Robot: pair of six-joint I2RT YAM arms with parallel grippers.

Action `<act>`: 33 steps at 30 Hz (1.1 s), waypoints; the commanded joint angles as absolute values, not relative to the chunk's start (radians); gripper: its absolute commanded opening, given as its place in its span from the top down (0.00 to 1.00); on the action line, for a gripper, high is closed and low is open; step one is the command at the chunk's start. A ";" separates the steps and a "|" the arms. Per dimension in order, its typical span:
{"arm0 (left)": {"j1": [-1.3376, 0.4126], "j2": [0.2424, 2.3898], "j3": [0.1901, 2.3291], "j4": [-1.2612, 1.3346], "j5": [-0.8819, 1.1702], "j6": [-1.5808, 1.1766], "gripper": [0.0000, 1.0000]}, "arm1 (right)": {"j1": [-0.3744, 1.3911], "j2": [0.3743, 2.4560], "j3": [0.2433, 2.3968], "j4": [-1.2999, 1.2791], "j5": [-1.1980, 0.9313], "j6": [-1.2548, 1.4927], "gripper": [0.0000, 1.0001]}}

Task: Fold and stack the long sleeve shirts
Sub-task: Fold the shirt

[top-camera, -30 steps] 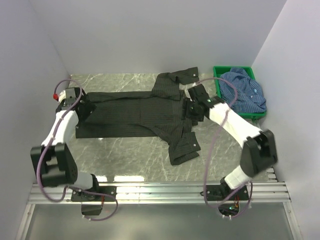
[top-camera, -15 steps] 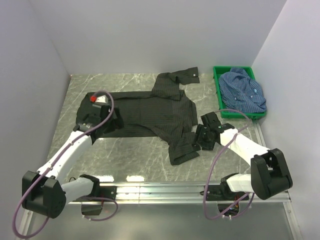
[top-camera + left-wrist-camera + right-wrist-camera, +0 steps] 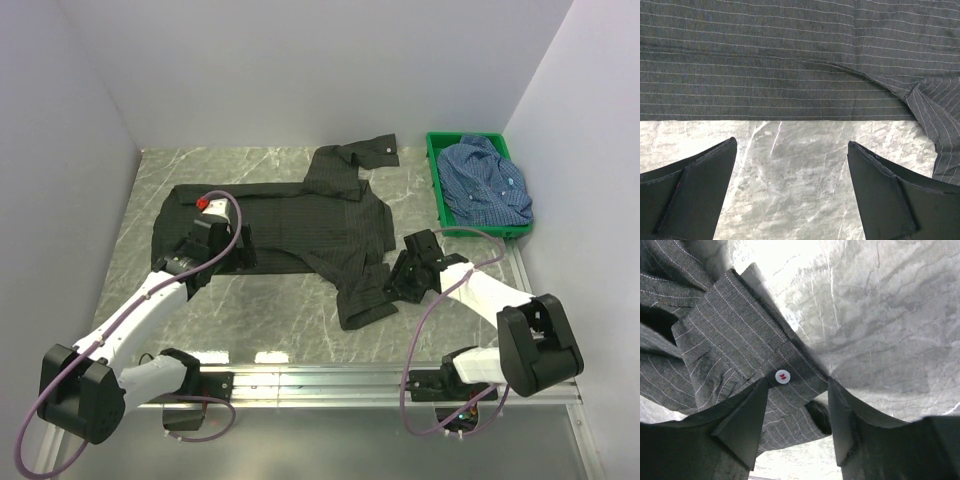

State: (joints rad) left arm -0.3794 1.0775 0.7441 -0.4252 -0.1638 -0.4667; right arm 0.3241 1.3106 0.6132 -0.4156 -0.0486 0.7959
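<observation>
- Note black shirt (image 3: 290, 225) spread flat on table (image 3: 250, 305), one sleeve angled far, the other near.
- Log blue shirt (image 3: 487, 185) bunched inside green crate (image 3: 437, 185) at far right, well apart from black shirt.
- Record left gripper (image 3: 791, 143) as spread wide, empty, over bare marble just beside black shirt's near hem.
- Record right gripper (image 3: 797, 381) as parted, astride near sleeve's cuff (image 3: 750, 335), white button (image 3: 782, 376) between fingers.

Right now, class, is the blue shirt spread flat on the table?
No, the blue shirt lies crumpled inside the green crate, not spread out.
</observation>
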 commanded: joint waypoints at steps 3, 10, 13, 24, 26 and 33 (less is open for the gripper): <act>-0.385 1.075 0.747 -0.383 -0.189 -0.446 0.02 | 0.318 1.327 0.594 -0.382 -0.034 0.808 0.52; -0.387 1.083 0.753 -0.383 -0.192 -0.448 0.02 | 0.318 1.332 0.615 -0.394 -0.028 0.772 0.90; -0.387 1.081 0.750 -0.384 -0.202 -0.451 0.02 | 0.321 1.290 0.684 -0.474 -0.002 0.741 0.99; -0.387 1.091 0.764 -0.416 -0.284 -0.502 0.03 | 0.360 1.304 1.279 -0.575 0.003 0.628 1.00; -0.385 1.092 0.765 -0.423 -0.299 -0.508 0.03 | 0.376 1.336 1.397 -0.536 -0.011 0.615 1.00; -0.373 1.083 0.775 -0.448 -0.371 -0.551 0.03 | 0.454 1.540 1.712 -0.402 -0.074 0.554 1.00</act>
State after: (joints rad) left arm -0.3801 1.0912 0.7441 -0.4370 -0.3099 -0.5152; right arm 0.4091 1.4593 1.6119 -0.4824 -0.0410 0.6079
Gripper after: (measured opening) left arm 0.975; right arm 0.010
